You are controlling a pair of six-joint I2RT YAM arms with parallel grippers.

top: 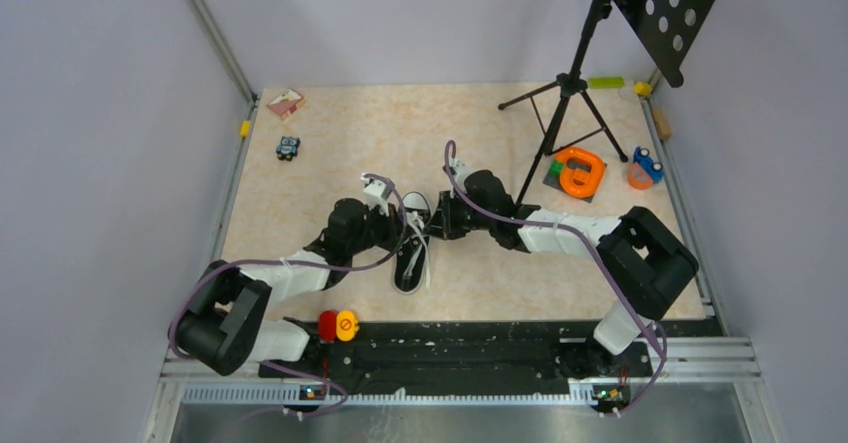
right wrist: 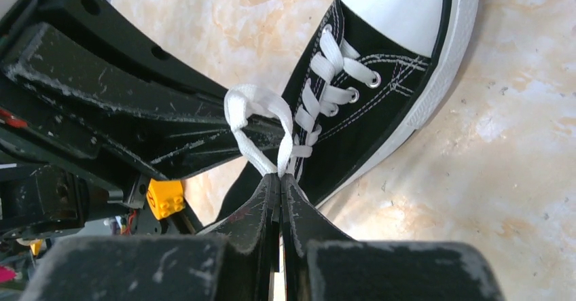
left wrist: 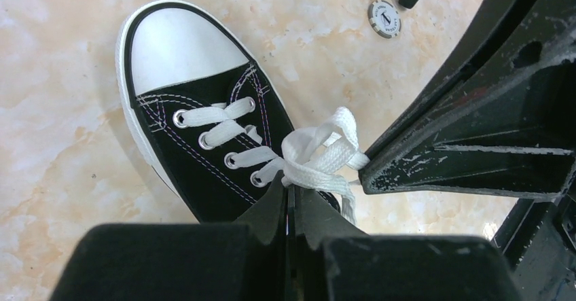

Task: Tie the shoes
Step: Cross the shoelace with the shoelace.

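2 arms reach inward with elbows low, meeting over a black sneaker [top: 408, 263] that lies mid-counter [top: 330, 133], toe pointing away. The left claw [left wrist: 291, 202] and right claw [right wrist: 280, 189] are each pinched tight on its white laces [left wrist: 319, 155]. A tripod [top: 565, 113] stands just beyond the right arm.

- Bright, even, soft light falls from overhead; the marbled table [top: 330, 153] around the sneaker [top: 412, 253] shows no hard glare.
- Shadows are faint, only a soft dark rim beside the sneaker's sole.
- Its white toe cap [left wrist: 180, 46] is nearly washed out.
- Laces [left wrist: 319, 155] and stitching are sharp.
- The left gripper [left wrist: 291, 193], nearer the lens than the sneaker, blurs towards the frame's bottom edge.
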